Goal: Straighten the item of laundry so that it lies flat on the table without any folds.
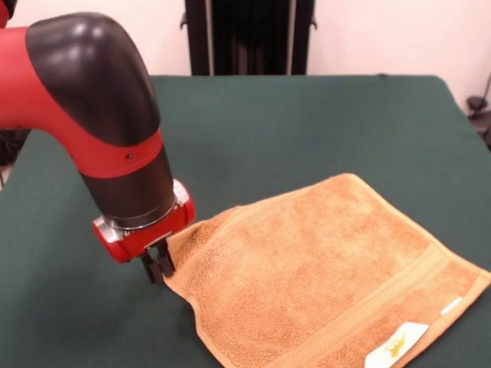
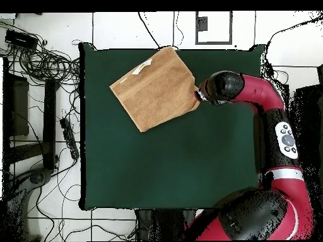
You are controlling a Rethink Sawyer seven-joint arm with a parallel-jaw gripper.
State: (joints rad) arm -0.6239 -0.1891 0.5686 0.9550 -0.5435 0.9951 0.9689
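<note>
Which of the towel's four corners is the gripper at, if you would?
The corner opposite the white label: the gripper sits there, lifting the towel slightly.

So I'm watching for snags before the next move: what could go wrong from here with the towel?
1. The gripper is down at the towel's raised corner; pulling sideways may drag the whole towel rather than flatten that ripple.
2. The towel lies close to the table's edge in the overhead view, label side outermost; a drag that way could slide it partly off.
3. The corner could fold under on release.
</note>
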